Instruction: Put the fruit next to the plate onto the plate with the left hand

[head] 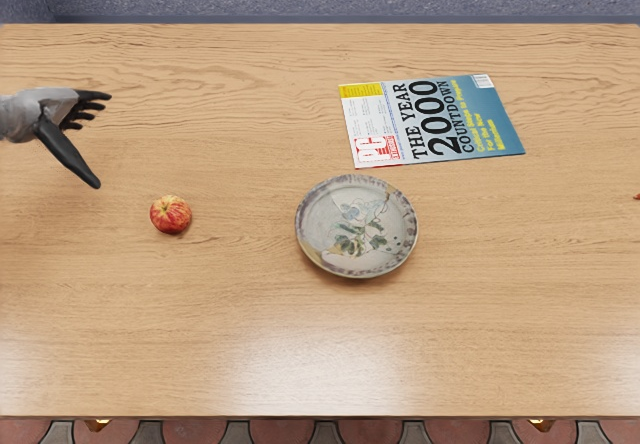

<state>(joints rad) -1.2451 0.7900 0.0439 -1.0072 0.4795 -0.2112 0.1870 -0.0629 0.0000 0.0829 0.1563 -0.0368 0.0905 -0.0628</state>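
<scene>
Across the whole view, a wooden counter. Toward the far right, a magazine lying flat. Just nearer, around the middle, a grey patterned plate. At the left edge, the left hand raised over the counter, fingers spread apart, gripping nothing. Left of the plate and well apart from it, on bare wood, a red apple, below the hand in the picture.

Magazine on the desk, far to the right of the left fingers. Cover headline reads "THE YEAR 2000 COUNTDOWN", beside a red "PC" logo; the smaller print is illegible.
</scene>
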